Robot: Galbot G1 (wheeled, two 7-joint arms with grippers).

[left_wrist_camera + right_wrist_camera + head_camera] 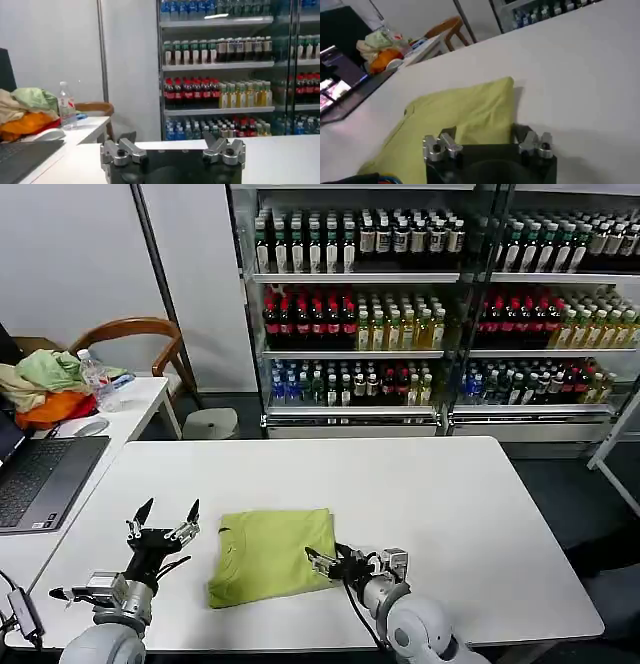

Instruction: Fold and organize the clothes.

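My right gripper (322, 563) sits low at the near right edge of the T-shirt (268, 552), its fingers close together over the cloth's right border; whether they pinch the fabric I cannot tell. From my right wrist camera the same gripper (487, 142) has its finger bases just at the shirt's (460, 120) edge. My left gripper (163, 521) is raised just left of the shirt, apart from it, fingers spread wide and pointing up and away from me; in my left wrist camera that gripper (172, 146) faces the far shelves with an open gap between the fingers.

The white table (450, 514) carries the shirt near its front edge, a little left of centre. The shirt is lime yellow-green, folded into a compact, roughly square bundle. Its far edge runs fairly straight, the near left corner bulges a little, and a small notch like a collar opening marks the left side. The surface is mostly smooth with a few soft creases.

On the side table (140, 399) at far left lies a heap of garments (45, 384) in pale green, beige and orange, with a plastic bottle (93, 371) beside it. A laptop (40, 479) lies nearer, at the left edge.
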